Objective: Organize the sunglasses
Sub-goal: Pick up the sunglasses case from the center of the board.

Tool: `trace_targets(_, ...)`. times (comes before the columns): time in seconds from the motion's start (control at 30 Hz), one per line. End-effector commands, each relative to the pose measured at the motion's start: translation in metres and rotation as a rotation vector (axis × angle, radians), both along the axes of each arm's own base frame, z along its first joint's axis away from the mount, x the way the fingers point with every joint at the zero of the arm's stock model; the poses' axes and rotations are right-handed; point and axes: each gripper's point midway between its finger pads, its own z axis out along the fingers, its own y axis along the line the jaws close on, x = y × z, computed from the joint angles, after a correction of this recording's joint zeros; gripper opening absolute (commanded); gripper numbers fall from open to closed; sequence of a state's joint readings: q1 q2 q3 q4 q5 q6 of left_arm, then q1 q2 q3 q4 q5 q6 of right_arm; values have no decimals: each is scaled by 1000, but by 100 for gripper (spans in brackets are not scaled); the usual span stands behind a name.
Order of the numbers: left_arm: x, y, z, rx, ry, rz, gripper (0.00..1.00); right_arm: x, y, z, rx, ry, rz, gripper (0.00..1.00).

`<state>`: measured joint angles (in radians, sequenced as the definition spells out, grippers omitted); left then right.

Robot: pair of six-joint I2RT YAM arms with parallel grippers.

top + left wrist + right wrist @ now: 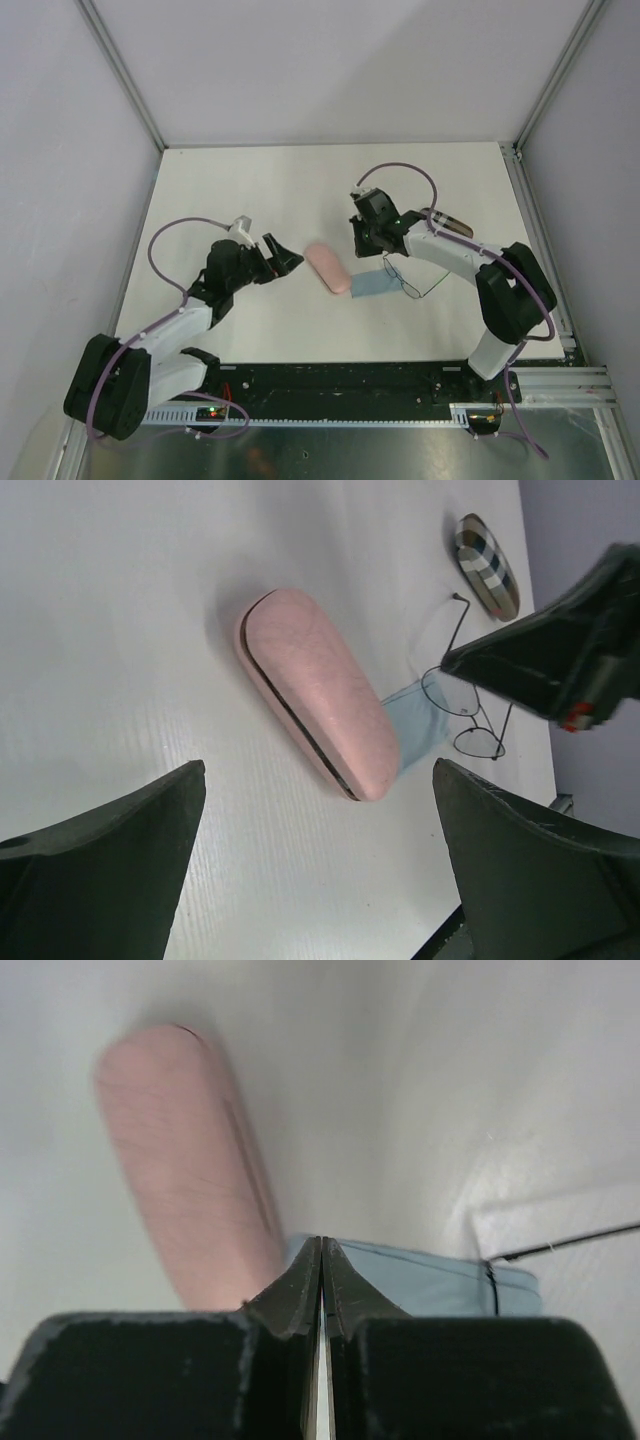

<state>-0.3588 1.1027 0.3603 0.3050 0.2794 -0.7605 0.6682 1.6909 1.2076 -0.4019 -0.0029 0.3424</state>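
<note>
The dark wire sunglasses [405, 281] with rounder clear lenses lie open on the table, partly on the light blue cloth [374, 286]. They also show in the left wrist view [462, 716], and as thin wires in the right wrist view [560, 1244]. My right gripper [363, 243] is shut with nothing seen between its tips [322, 1244], hovering at the cloth's [430, 1280] far edge. My left gripper [286, 258] is open and empty [318, 767], just left of a closed pink case [328, 268]. The black-rimmed pair is out of view.
The pink case [310, 685] lies diagonally at the table's middle, one end touching the cloth [415, 725]. The black-and-white checkered case [450, 222] lies behind my right arm and shows in the left wrist view [485, 565]. Frame posts and grey walls bound the table.
</note>
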Motion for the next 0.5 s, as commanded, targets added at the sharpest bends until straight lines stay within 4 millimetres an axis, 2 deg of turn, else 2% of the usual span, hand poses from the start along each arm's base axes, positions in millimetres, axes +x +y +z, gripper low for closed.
trace_targets(0.0, -3, -1, 20, -16, -60, 1, 100, -7, -22, -27, -127, 16, -34, 4)
trace_targets(0.13, -11, 5, 21, 5, -61, 8, 100, -14, -8, -44, -144, 29, -9, 3)
trace_targets(0.27, -16, 12, 23, 27, -66, 24, 100, -27, 20, -56, -108, 46, 45, 4)
trace_targets(0.37, -20, 14, 21, 27, -67, 27, 100, -35, 39, -57, -62, 51, 83, 3)
trace_targets(0.47, -23, 14, 18, 25, -55, 25, 100, -40, 55, -48, -19, 30, 124, 4)
